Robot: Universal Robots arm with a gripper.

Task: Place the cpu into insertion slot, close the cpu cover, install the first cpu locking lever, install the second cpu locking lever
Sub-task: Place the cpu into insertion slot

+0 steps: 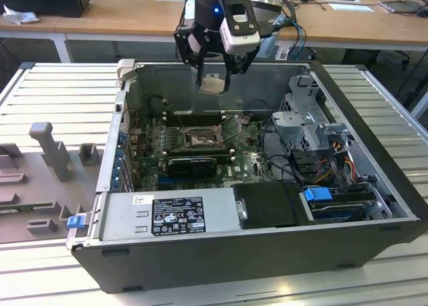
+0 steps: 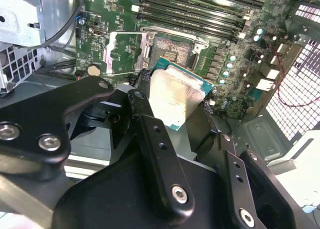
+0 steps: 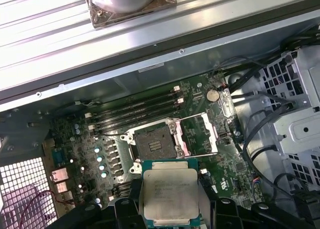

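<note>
Gripping the cpu (image 3: 169, 196) by its edges, the hand (image 1: 213, 84) hangs clear above the uncovered insertion slot (image 3: 156, 143).

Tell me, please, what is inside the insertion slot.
The insertion slot holds nothing, its dark centre bare. The cpu, in the gripper, hides part of its rim in the second wrist view.

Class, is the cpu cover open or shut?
Open: the cpu cover stands flipped aside, leaving the insertion slot bare.

You've got one cpu (image 3: 169, 194), one insertion slot (image 3: 154, 140), one cpu cover (image 3: 182, 141), several long memory slots (image 3: 135, 106), one coin battery (image 3: 213, 95), one tool (image 1: 214, 85), one case (image 1: 200, 259).
</note>
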